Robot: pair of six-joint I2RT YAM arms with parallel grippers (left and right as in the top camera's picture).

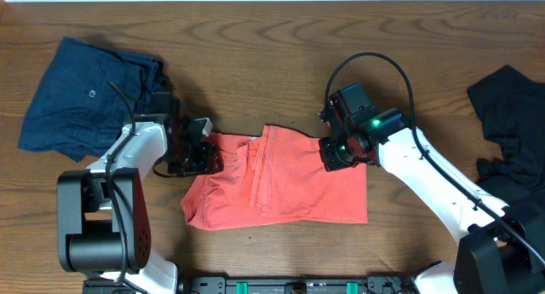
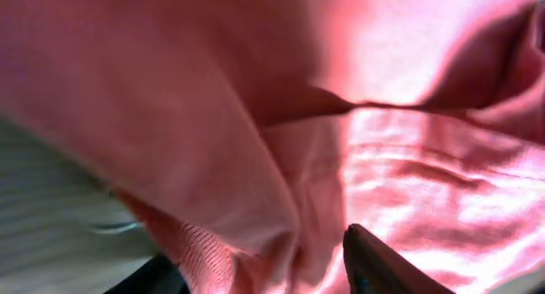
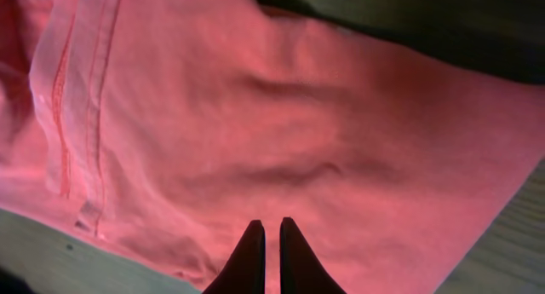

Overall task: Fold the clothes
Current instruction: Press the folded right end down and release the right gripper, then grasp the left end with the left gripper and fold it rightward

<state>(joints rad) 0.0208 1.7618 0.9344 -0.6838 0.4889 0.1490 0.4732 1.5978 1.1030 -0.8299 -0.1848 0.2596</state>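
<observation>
Left gripper [image 1: 204, 160] meets the left edge of the centred shirt [image 1: 289, 187]; cloth crowds its camera, so its grip cannot be told. Right gripper [image 1: 333, 155], clenched, hovers above the upper-right edge.

— Where's the coral-red T-shirt [image 1: 281, 179]?

— In the middle of the table [image 1: 272, 47], folded into a rough rectangle, wider than it is deep. Creases and a stitched seam run down near its centre, and its left end is bunched and rounded (the right half lies flatter).

— And the others?

— The navy-blue garment [image 1: 85, 98] lies crumpled at the far left, with a small button showing. The black garment [image 1: 511, 115] is heaped at the right edge, partly out of view. Both lie well apart from the shirt.
</observation>
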